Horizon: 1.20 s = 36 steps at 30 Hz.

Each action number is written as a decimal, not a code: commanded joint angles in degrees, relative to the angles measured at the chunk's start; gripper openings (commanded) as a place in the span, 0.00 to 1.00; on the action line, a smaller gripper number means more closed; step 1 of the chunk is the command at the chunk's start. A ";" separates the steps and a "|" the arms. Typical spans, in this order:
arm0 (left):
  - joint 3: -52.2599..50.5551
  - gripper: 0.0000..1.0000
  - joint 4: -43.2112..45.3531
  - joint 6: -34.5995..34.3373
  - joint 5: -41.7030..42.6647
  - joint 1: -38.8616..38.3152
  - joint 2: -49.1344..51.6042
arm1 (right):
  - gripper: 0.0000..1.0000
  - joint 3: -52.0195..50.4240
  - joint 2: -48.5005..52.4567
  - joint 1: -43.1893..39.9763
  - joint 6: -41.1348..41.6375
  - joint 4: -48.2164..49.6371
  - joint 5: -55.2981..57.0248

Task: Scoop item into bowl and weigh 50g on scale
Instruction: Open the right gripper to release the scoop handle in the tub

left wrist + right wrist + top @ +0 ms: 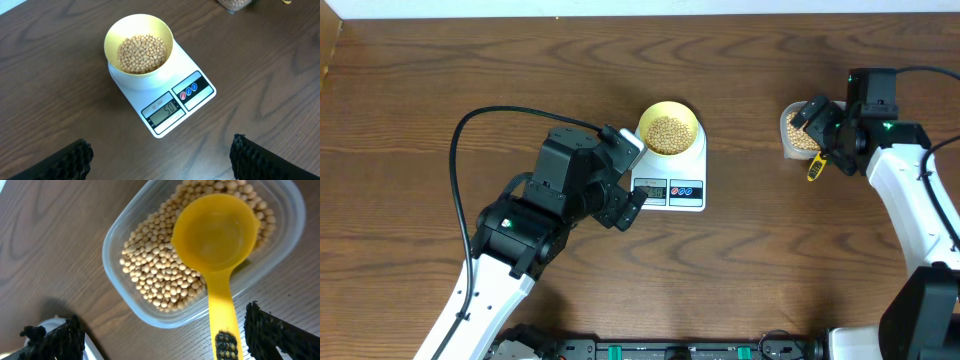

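Smooth round tan beans [141, 52] fill the pale-yellow bowl [112, 37], which sits on the white rounded scale [192, 62] on the wood-grain bench [50, 90]. The left gripper [160, 162] and right gripper [165, 340] both gape wide and hold nothing. A glossy yellow scoop [215, 230] lies in the clear plastic tub [112, 260], its handle end cut off.

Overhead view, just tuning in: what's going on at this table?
A small pale-yellow bowl of tan beans sits on the white digital kitchen scale, whose display appears to read 50. The left gripper hovers open near the scale, holding nothing. The right gripper is open above the clear plastic tub of beans, where the yellow long-handled scoop lies empty, its handle over the rim. Neither arm is gripping anything.
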 commanded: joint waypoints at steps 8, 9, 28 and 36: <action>0.24 0.90 0.02 0.11 -0.17 0.31 -0.61 | 0.99 0.13 -8.83 0.33 -20.72 -4.22 -2.29; 0.24 0.90 0.02 0.11 -0.17 0.31 -0.61 | 0.99 0.13 -9.68 0.33 -22.51 -5.25 -2.27; 0.24 0.90 0.02 0.11 -0.17 0.31 -0.61 | 0.99 0.13 -13.97 0.35 -27.15 -14.99 7.78; 0.24 0.90 0.02 0.11 -0.17 0.31 -0.61 | 0.99 0.13 -13.97 0.35 -27.15 -14.99 7.76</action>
